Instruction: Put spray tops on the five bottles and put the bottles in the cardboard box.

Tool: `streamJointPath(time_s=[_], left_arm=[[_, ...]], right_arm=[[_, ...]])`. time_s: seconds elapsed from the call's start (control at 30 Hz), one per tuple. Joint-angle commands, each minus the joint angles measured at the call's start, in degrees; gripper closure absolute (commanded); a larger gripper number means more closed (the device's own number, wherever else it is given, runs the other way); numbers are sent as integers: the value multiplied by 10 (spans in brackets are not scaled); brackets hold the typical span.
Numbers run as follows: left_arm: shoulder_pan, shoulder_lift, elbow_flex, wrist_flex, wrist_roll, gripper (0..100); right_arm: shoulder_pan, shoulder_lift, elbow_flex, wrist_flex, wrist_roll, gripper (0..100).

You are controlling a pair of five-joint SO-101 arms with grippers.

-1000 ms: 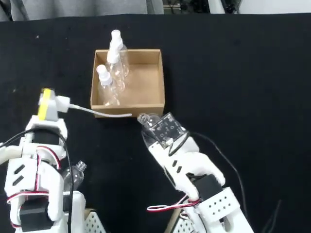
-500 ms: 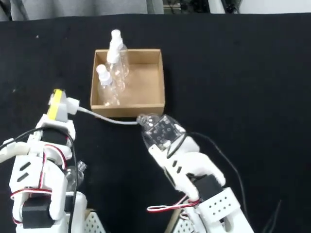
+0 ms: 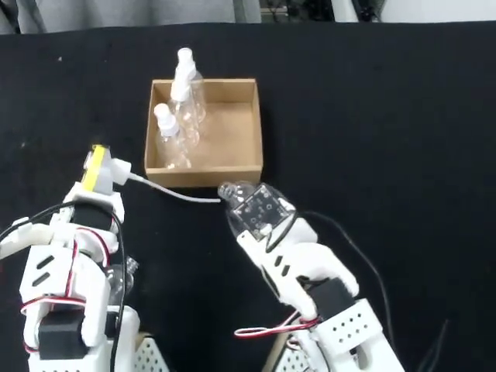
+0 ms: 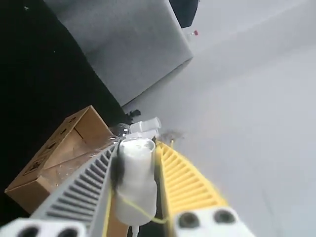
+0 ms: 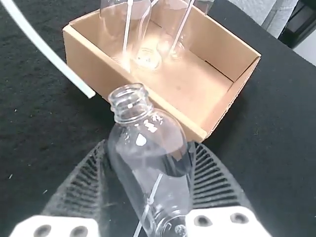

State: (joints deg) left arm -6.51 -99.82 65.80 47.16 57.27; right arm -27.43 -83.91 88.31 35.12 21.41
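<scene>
My right gripper (image 5: 148,163) is shut on a clear open-necked bottle (image 5: 148,148), held just in front of the cardboard box (image 3: 242,132); its neck (image 3: 229,190) points left toward the other arm. My left gripper (image 4: 136,173) is shut on a white spray top (image 4: 134,182). The top's head (image 3: 118,170) sits left of the box, and its thin dip tube (image 3: 182,193) runs right, its tip almost at the bottle's mouth (image 5: 127,96). Three capped bottles (image 3: 180,105) stand in the box's left half.
Another clear uncapped bottle (image 3: 120,279) lies on the black table beside the left arm's base. The box's right half (image 3: 232,128) holds nothing. Both arm bases stand at the table's near edge.
My left gripper has carried the spray top to the right and nearer, bringing the tube's tip up to the bottle's mouth. The right gripper and bottle shifted only slightly.
</scene>
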Motion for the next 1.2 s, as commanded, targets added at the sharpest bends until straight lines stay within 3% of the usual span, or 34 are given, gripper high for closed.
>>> streamJointPath(time_s=[0.0, 0.17, 0.5, 0.77, 1.17], left_arm=[[3, -1, 19, -52, -4, 971], [0, -1, 74, -127, -7, 971], [0, -2, 73, -128, -7, 970], [0, -2, -3, -39, -4, 970], [0, -2, -5, -34, -6, 970]], right_arm=[[-12, -22, -9, -17, 7, 942], [-13, -22, -12, -18, 11, 942], [-35, -22, -7, -18, 46, 943], [-34, -22, -7, -18, 44, 943], [-33, -22, 0, -18, 45, 943]])
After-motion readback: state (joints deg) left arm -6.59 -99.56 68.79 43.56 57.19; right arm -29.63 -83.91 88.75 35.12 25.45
